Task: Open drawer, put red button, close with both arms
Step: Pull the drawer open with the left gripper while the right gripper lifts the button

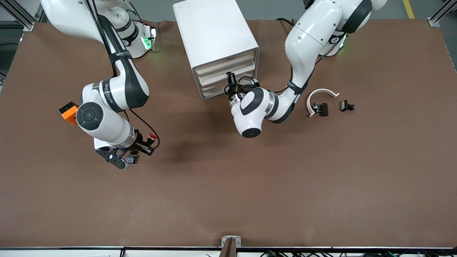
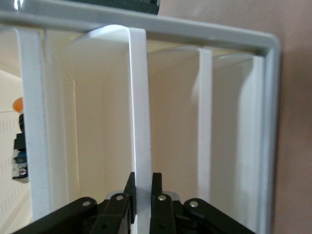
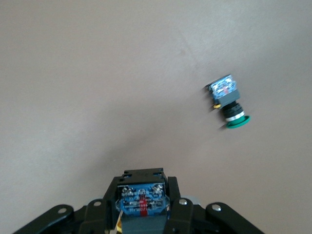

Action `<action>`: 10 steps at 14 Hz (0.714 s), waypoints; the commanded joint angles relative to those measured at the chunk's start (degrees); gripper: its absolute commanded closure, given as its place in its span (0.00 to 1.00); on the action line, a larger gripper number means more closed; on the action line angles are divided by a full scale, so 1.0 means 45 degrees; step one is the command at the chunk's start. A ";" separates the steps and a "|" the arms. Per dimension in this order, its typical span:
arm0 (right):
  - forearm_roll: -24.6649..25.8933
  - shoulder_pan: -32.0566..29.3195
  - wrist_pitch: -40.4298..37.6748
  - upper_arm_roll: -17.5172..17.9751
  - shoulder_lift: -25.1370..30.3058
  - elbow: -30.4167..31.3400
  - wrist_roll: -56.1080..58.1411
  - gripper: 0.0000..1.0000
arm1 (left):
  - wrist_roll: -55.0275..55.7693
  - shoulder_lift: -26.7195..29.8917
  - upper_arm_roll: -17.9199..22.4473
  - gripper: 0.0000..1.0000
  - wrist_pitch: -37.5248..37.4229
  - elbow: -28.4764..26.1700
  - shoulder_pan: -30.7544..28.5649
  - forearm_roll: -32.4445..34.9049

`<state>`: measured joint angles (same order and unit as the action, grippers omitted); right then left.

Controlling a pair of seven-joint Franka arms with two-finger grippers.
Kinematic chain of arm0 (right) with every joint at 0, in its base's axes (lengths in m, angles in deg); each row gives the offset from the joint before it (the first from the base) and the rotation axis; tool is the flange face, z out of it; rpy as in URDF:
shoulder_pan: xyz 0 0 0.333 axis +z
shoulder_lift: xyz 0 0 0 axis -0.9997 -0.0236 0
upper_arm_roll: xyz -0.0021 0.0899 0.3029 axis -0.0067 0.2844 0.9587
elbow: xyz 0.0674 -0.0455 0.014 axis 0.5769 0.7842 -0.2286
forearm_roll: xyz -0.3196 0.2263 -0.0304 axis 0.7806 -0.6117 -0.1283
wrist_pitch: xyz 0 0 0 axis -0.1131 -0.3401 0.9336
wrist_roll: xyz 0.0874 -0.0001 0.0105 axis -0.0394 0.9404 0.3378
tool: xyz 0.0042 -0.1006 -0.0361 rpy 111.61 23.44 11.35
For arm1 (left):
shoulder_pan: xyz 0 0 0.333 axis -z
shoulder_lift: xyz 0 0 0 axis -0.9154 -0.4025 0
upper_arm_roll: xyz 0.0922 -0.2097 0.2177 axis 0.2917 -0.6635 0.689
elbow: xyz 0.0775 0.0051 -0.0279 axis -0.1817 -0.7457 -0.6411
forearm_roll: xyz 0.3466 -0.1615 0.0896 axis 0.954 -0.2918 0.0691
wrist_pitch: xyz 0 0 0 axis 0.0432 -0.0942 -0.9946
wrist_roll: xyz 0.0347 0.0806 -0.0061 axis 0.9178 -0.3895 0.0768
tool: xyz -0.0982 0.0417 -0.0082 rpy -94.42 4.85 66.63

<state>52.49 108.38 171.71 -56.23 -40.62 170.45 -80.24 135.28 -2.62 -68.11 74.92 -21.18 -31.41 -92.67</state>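
The left gripper, at the cabinet, pinches the front lip of a drawer, seemingly one below the top; the right gripper, at the cabinet's eight o'clock over bare table, grips the red button. Risks: opening the wrong drawer, or the button slipping out in transit.

We are in a robotics lab — two white arms stand bolted at one edge of a table covered in plain brown matting. Aluminium frame rails rise at the corners by the arm bases, cables trail near them, and yellow floor tape shows past the table — a test bench.
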 commanded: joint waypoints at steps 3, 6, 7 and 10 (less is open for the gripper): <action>-0.0179 0.0907 -0.0124 -0.0110 0.0121 -0.0417 -0.1552 1.00 | -0.0126 -0.0249 0.0631 1.00 0.0517 0.0895 -0.1220 0.0096; -0.0179 0.1493 -0.0143 -0.0110 0.0004 -0.0944 -0.2549 1.00 | -0.0204 -0.0190 0.0631 1.00 0.0536 0.1364 -0.2061 0.0057; -0.0179 0.1669 -0.0143 -0.0110 -0.0055 -0.1119 -0.2939 1.00 | -0.0224 -0.0190 0.0631 1.00 0.0517 0.1539 -0.2256 0.0057; -0.0179 0.2235 -0.0143 -0.0110 -0.0134 -0.1394 -0.3819 1.00 | -0.0263 -0.0171 0.0612 0.90 0.0536 0.1755 -0.2648 0.0057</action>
<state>52.48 116.84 171.75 -56.21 -40.70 165.94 -94.72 134.56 -2.72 -65.84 76.39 -15.56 -42.25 -92.67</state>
